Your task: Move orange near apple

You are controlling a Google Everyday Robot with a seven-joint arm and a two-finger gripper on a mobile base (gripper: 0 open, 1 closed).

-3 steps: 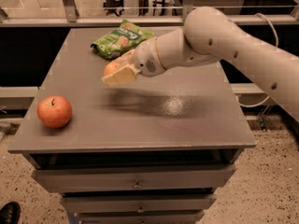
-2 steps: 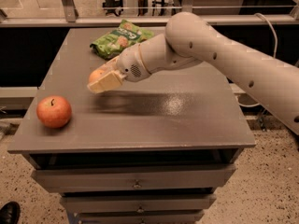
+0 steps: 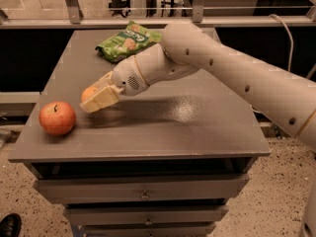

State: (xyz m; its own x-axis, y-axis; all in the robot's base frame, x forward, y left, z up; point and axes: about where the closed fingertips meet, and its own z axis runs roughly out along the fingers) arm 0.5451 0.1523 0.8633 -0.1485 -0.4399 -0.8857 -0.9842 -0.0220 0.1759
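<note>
The apple [image 3: 57,118] is red-orange with a stem and sits on the grey table [image 3: 187,127] near its front left corner. My gripper [image 3: 95,98] reaches in from the right, low over the table, a short way right of the apple. Its cream fingers [image 3: 103,99] are shut on the small orange [image 3: 88,92], which shows only partly between them. The orange is apart from the apple, with a small gap between them.
A green snack bag [image 3: 127,40] lies at the back of the table, behind my arm. My white arm [image 3: 237,78] crosses the table from the right. Drawers [image 3: 143,195] are below the table top. A shoe [image 3: 9,225] is at the bottom left floor.
My gripper has moved left and down with the orange, from the table's middle toward the apple. The apple and the bag have not moved.
</note>
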